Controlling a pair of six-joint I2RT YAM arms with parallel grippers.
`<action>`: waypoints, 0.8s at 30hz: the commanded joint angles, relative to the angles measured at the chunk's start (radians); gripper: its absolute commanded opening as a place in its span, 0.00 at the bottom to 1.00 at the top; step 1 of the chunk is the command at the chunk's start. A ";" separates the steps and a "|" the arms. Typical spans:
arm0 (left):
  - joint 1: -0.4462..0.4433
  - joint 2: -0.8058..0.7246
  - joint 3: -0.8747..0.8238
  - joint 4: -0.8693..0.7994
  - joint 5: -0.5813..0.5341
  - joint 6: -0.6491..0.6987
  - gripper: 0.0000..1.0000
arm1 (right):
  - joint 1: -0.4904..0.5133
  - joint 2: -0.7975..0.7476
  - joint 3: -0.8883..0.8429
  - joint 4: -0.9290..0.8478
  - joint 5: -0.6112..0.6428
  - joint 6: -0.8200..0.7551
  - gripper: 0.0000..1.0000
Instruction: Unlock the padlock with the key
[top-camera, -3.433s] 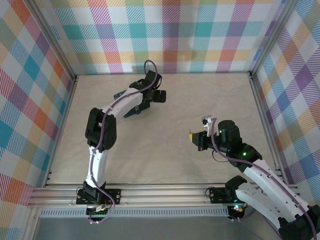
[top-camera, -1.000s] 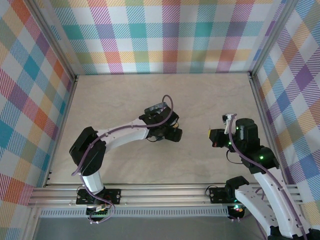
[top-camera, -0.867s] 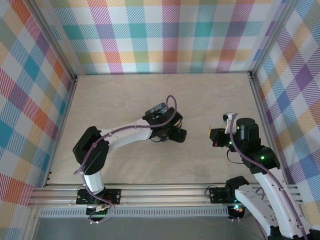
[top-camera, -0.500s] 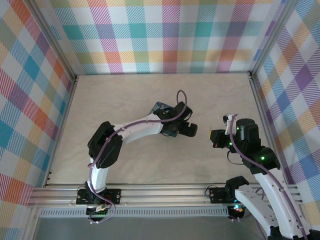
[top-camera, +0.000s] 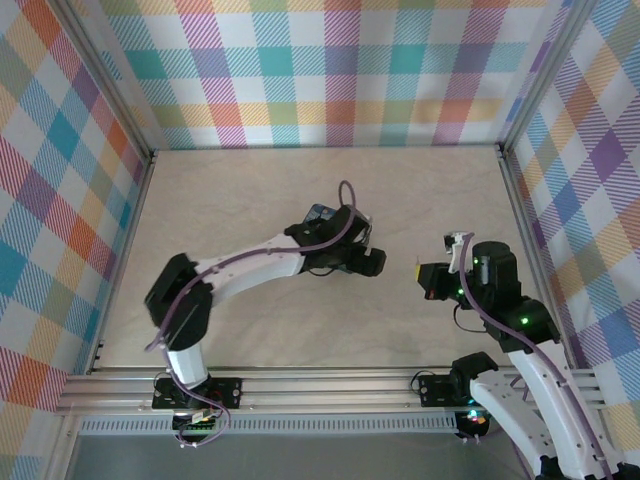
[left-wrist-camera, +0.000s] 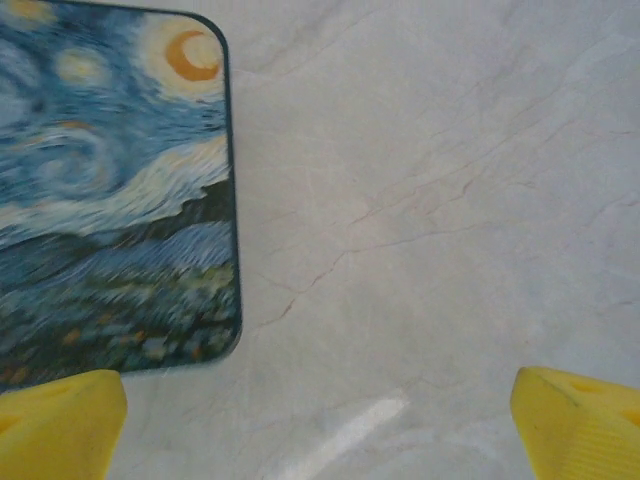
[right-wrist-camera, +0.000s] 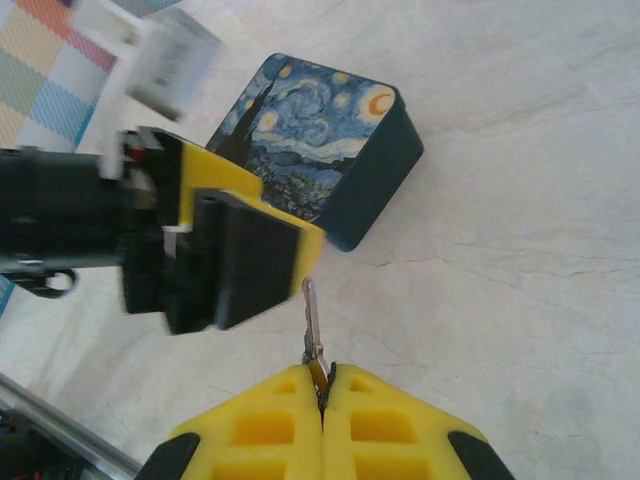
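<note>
My right gripper (right-wrist-camera: 324, 392) is shut on a small silvery key (right-wrist-camera: 312, 325) that points out from between its yellow fingertips. In the top view the right gripper (top-camera: 424, 281) hovers at the table's right. My left gripper (top-camera: 370, 262) stands open near the table's middle, just left of the key. Its yellow fingertips (left-wrist-camera: 60, 420) sit wide apart over bare table with nothing between them. One black-and-yellow left finger (right-wrist-camera: 255, 265) is close beside the key's tip. The padlock is out of view.
A dark-blue starry-night tin (right-wrist-camera: 320, 160) stands just behind the left gripper; its lid (left-wrist-camera: 110, 200) lies at the upper left in the left wrist view, and a corner (top-camera: 319, 213) peeks from under the arm. Plaid walls and metal rails (top-camera: 300, 380) enclose the beige table (top-camera: 230, 190).
My left arm has swung from the back of the table down and right, past the tin, toward the right gripper, its jaws staying open. The right gripper moved a little to the right and kept its hold.
</note>
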 joint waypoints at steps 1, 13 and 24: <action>0.030 -0.147 -0.114 0.127 -0.017 -0.013 0.99 | -0.005 -0.008 -0.029 0.065 -0.069 0.010 0.00; 0.230 -0.389 -0.610 0.678 0.160 -0.204 1.00 | -0.005 0.074 -0.146 0.364 -0.242 0.105 0.00; 0.326 -0.349 -0.753 0.849 0.245 -0.203 0.97 | 0.084 0.478 -0.112 0.695 -0.230 0.137 0.00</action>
